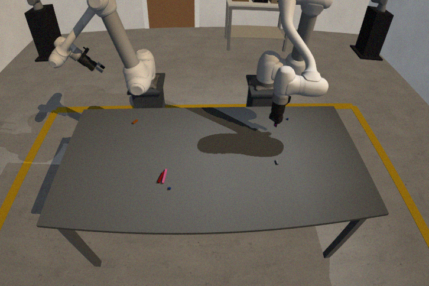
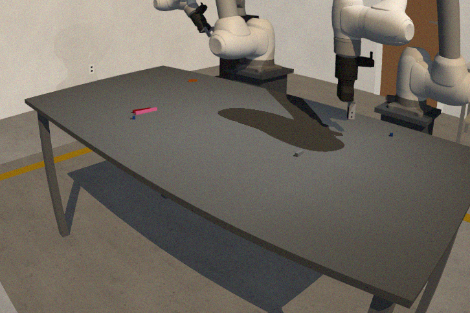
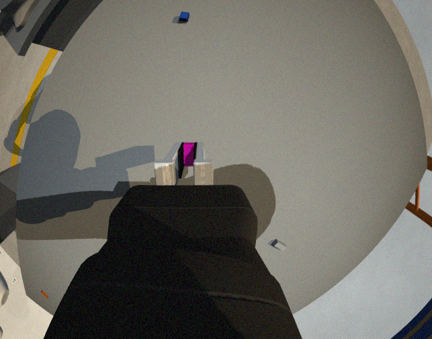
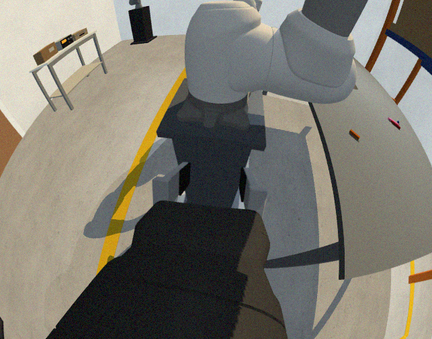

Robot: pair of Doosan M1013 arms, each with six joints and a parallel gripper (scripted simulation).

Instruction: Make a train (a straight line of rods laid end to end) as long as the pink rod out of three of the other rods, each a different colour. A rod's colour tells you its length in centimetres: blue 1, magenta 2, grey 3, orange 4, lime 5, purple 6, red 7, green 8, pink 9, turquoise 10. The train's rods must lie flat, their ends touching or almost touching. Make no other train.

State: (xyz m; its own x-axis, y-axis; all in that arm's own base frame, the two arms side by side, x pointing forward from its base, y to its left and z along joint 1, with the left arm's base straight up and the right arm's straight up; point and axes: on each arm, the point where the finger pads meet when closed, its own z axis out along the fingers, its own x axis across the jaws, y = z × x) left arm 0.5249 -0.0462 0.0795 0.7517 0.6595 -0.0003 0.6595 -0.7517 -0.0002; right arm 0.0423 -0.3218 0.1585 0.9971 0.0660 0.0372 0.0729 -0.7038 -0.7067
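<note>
My left gripper [image 1: 276,123] [image 2: 350,111] [image 3: 189,153] is shut on the magenta rod [image 1: 275,125] [image 3: 188,153], above the table's back part. My right gripper [image 1: 100,67] [image 4: 214,175] is open and empty, off the table. A blue rod [image 1: 287,118] [image 2: 391,134] [image 3: 184,15] lies near the back edge. The grey rod [image 1: 276,162] [image 2: 299,152] [image 3: 279,245] lies further forward. The orange rod [image 1: 135,121] [image 2: 192,80] [image 4: 354,134] lies back left in the top view. The pink rod [image 1: 164,176] [image 2: 145,111] lies close beside the red rod [image 1: 161,177]; another blue rod [image 1: 169,188] [image 2: 133,117] is near them.
The table [image 1: 221,200] [image 2: 235,179] has open edges. The left arm's shadow crosses its middle and back. Both arm pedestals [image 1: 148,99] [image 1: 259,97] stand behind its back edge. A side table [image 1: 256,7] with boxes stands far behind.
</note>
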